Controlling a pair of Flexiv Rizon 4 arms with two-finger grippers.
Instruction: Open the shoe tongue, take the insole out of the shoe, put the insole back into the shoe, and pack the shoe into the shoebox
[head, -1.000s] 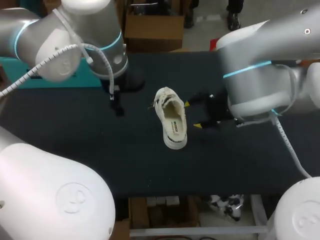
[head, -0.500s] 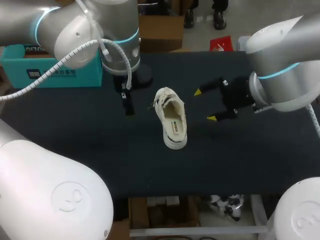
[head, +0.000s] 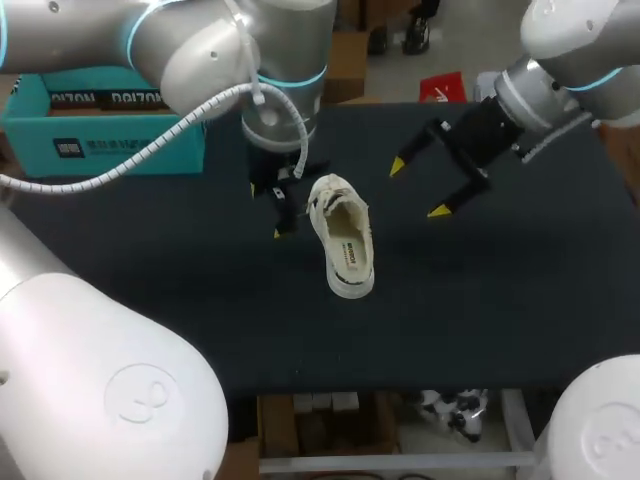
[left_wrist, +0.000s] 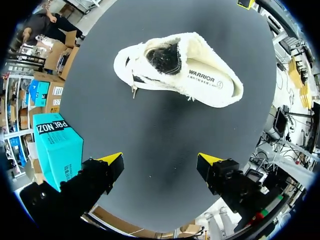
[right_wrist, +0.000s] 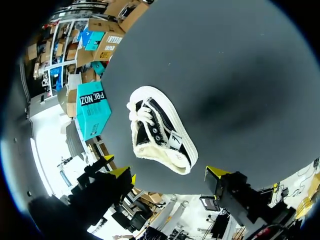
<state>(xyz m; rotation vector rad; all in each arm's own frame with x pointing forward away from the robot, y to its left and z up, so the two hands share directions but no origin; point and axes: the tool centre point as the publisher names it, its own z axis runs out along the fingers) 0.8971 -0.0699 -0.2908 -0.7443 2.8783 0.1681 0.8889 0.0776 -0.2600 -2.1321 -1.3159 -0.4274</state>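
A white low shoe (head: 341, 236) lies on the dark table (head: 500, 300), toe toward the back, its cream insole (head: 351, 243) showing inside. My left gripper (head: 281, 212) hangs open just left of the shoe's toe; in its wrist view the shoe (left_wrist: 182, 70) lies ahead of the open gripper (left_wrist: 161, 160), apart from it. My right gripper (head: 417, 188) is open, raised to the right of the shoe and behind it; in its wrist view the shoe (right_wrist: 161, 132) sits ahead of the open gripper (right_wrist: 168, 172). The teal shoebox (head: 105, 125) stands at the back left.
The shoebox (left_wrist: 58, 150) also shows beside my left gripper, and as the teal shoebox (right_wrist: 93, 114) beyond the shoe in the right wrist view. Bare dark table (head: 200, 310) surrounds the shoe in front and to the right.
My right gripper has drawn back from the shoe's right side toward the back right and stands wider. My left arm has swung right, bringing its gripper close to the shoe's toe. The shoe has not moved.
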